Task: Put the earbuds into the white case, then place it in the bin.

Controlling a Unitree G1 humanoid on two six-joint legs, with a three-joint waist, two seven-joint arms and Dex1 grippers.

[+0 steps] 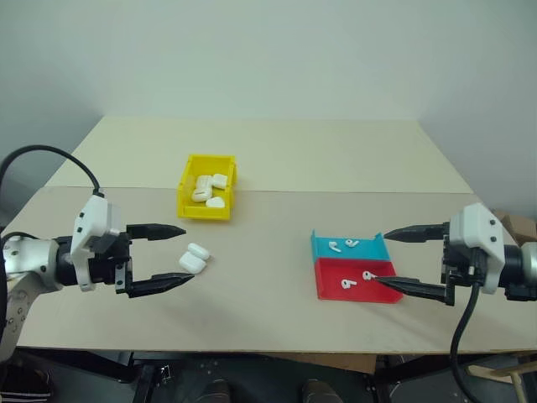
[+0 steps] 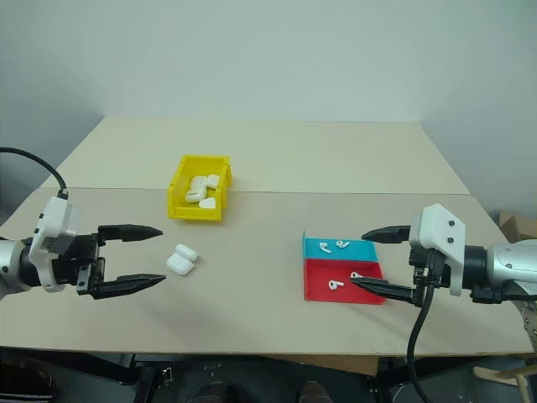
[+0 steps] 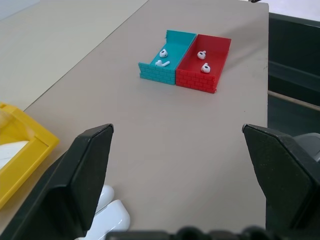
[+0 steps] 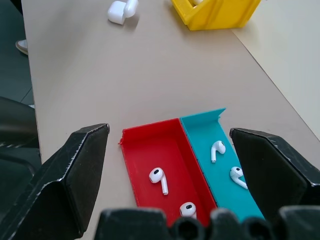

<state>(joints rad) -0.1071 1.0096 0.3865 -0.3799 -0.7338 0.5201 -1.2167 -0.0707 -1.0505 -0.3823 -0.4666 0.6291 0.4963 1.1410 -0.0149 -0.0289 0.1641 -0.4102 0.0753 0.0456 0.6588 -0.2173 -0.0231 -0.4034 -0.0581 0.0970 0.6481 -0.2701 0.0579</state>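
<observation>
A white case [image 1: 195, 257] lies on the tan table with its lid open, a little in front of the yellow bin [image 1: 205, 211]. The bin holds several more white cases. Two earbuds [image 1: 334, 247] lie in the blue tray [image 1: 371, 249], and two more earbuds [image 1: 349, 284] lie in the red tray [image 1: 329, 270]. My left gripper [image 1: 186, 254] hangs open above the table, its fingertips close to the case on the table, holding nothing. At the right of the trays my right gripper [image 1: 377, 257] is open and empty, with its lower finger over the red tray's corner.
The two shallow trays stand side by side at the right of the table [image 1: 277, 327]. A seam crosses the table just behind the bin. The table's front edge runs close below both grippers.
</observation>
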